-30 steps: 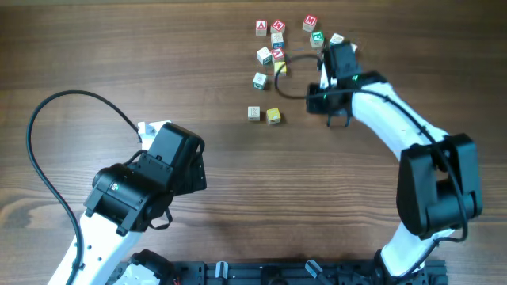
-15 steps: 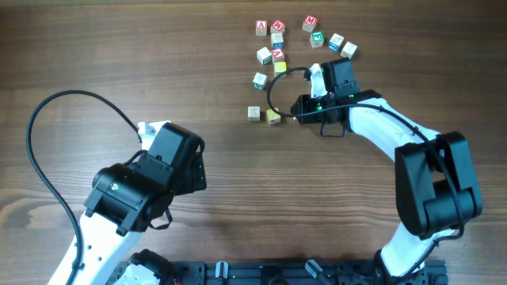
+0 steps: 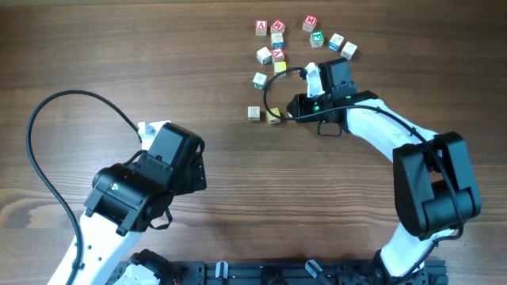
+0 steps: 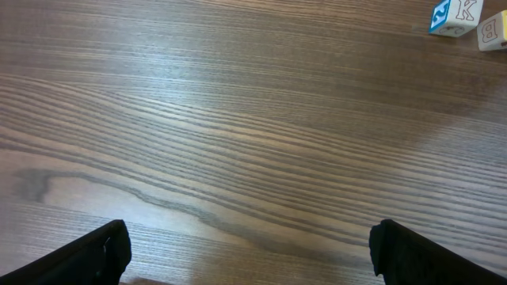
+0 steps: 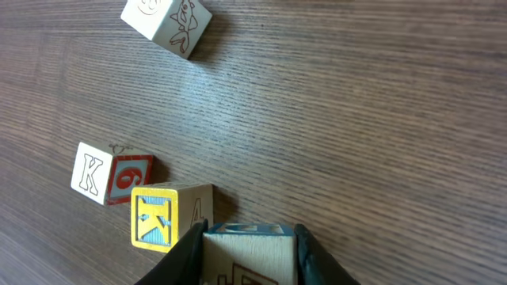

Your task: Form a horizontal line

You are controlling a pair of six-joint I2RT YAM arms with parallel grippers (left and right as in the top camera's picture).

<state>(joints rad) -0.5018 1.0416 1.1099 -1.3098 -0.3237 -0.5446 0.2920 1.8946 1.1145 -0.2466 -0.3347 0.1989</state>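
A pale cube (image 3: 253, 113) and a yellow cube (image 3: 273, 117) lie side by side in the overhead view, the beginning of the horizontal line. My right gripper (image 3: 291, 108) reaches in from the right, just beside the yellow one. The right wrist view shows its two fingers pressed against the sides of a whitish blue-topped cube (image 5: 252, 252), which stands close to the yellow K cube (image 5: 162, 215). Beyond that lies a white K cube with a red side (image 5: 103, 174). My left gripper (image 4: 249, 255) hangs open over bare wood, with nothing between its fingers.
Several loose letter cubes (image 3: 277, 43) are scattered at the back, above the row. Nearest to the row is a cube with a line drawing (image 5: 168, 22). My left arm (image 3: 146, 186) fills the front left, and two cubes (image 4: 467, 20) show at its wrist view's top right.
My right gripper has swung from the scattered cubes at the back down and left to the yellow cube's right side, carrying a cube. The left arm has not moved.
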